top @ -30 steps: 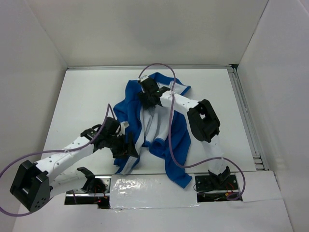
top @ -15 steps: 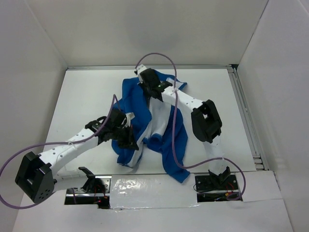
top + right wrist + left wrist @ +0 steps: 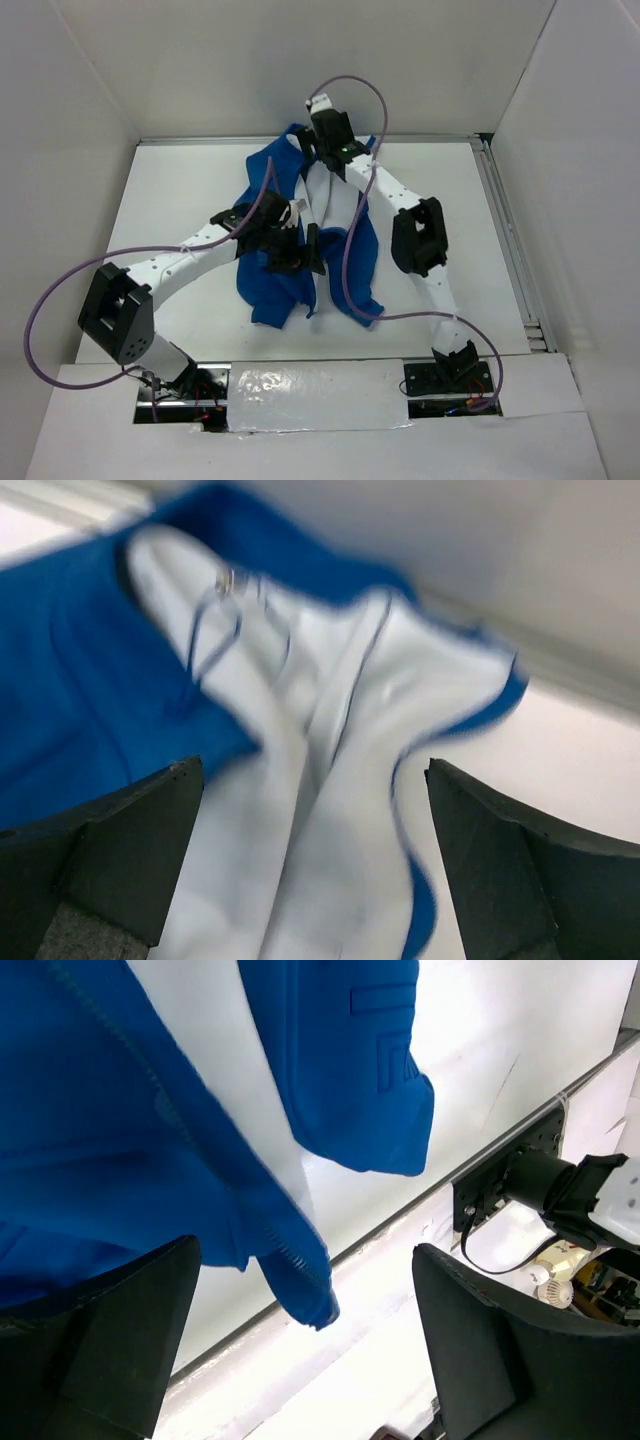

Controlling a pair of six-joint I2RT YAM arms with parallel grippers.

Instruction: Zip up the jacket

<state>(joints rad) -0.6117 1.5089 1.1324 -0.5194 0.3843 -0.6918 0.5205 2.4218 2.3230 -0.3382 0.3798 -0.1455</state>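
At 12 o'clock on the table (image 3: pixel 180 200), both pincers gape over the floppy, bunched jacket (image 3: pixel 270 290); likely best pinched at the zipper hem.

Lab test cell: white-walled enclosure (image 3: pixel 300 60), white table (image 3: pixel 170 210), bolted robot arms (image 3: pixel 180 262).

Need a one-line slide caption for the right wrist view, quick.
Open right tool above the rumpled royal-blue fabric jacket, its white lining facing up, still unzipped.
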